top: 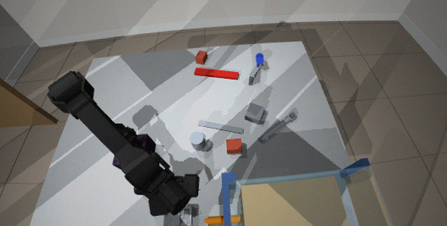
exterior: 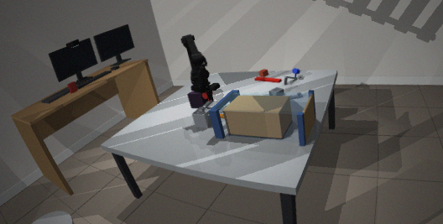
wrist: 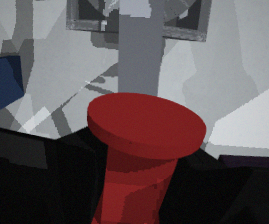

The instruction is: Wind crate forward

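My gripper (top: 177, 198) (exterior: 208, 94) is shut on the red knob (exterior: 205, 96) (wrist: 146, 121) of the winch handle. The handle's grey arm (wrist: 140, 60) runs from the knob over the winch (top: 186, 216) (exterior: 201, 119) (wrist: 92, 25); its key and the hole are hidden. The tan crate (top: 292, 202) (exterior: 256, 121) sits flat inside the clear-panelled guard. Its front is close behind the blue steel frame (top: 228, 194) (exterior: 217, 124) (wrist: 2, 87); the top view shows a narrow gap, and contact cannot be told. An orange piece (top: 222, 219) (exterior: 222, 116) lies between the winch and the crate.
A dark purple block (top: 146, 143) (exterior: 195, 99) stands beside the arm. Farther off are a pale cylinder (top: 197, 140), a grey flat bar (top: 221, 126), red blocks (top: 234, 146) (top: 201, 57), a grey block (top: 255, 113), a long grey tool (top: 277, 128), a red bar (top: 217, 74) and a blue-knobbed handle (top: 259, 59).
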You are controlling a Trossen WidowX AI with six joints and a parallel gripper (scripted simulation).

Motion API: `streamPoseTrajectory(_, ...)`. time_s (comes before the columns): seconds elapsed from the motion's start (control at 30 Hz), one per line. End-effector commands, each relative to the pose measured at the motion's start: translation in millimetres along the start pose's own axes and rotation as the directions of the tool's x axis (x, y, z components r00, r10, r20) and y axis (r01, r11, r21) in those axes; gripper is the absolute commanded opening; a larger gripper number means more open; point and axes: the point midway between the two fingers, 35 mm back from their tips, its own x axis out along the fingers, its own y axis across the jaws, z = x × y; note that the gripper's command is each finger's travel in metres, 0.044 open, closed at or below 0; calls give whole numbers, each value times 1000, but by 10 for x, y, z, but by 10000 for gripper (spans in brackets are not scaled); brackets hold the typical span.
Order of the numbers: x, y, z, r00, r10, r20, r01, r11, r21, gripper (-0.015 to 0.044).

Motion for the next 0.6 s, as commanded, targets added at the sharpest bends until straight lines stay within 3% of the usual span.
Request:
streamPoseTrajectory(0.0, -3, -154, -12, 1000, -24, -7, 24, 1000, 8, 0)
streamPoseTrajectory(0.57, -8, -393, 101, 1000, -26, -6, 26, 1000, 8, 0)
